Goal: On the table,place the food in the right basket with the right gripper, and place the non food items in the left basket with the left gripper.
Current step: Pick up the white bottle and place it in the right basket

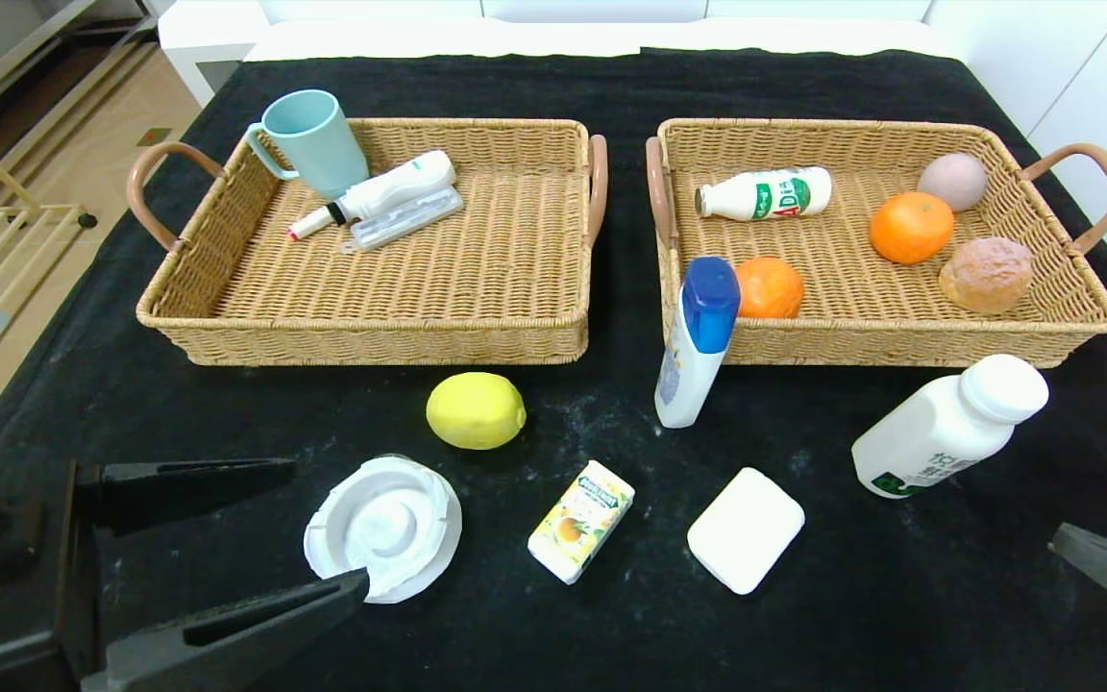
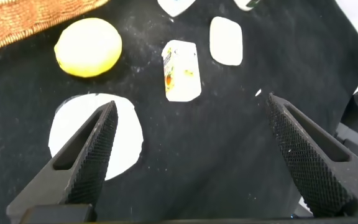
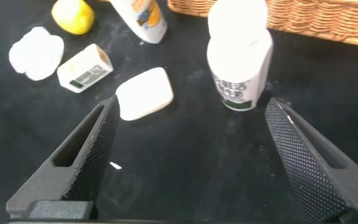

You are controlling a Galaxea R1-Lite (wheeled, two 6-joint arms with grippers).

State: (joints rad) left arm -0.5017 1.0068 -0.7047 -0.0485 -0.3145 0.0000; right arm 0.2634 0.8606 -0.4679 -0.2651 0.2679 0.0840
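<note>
On a black cloth-covered table (image 1: 83, 384), six loose things lie in front of two wicker baskets. A yellow lemon (image 1: 476, 410) sits just before the left basket (image 1: 371, 322). Nearer the robot are a white round dish (image 1: 383, 527), a small juice carton (image 1: 581, 520) and a white soap bar (image 1: 745, 529), spread in a row and apart from each other. A blue-capped tube (image 1: 697, 343) stands upright, just before the front wall of the right basket (image 1: 899, 341), and a white bottle (image 1: 949, 426) stands near that basket's front right corner. The left basket holds a pale blue mug (image 1: 315, 142), a white pen-like device (image 1: 376, 194) and a clear case (image 1: 405, 219). The right basket holds a small drink bottle (image 1: 765, 193), two oranges (image 1: 911, 227), a bread roll (image 1: 986, 275) and an egg (image 1: 953, 180). The left gripper (image 1: 304, 524) hovers well above the table with fingers spread wide near the dish, holding nothing. The right gripper (image 3: 188, 155) hangs at the near right edge, fingers wide, empty, facing the soap and the white bottle.
</note>
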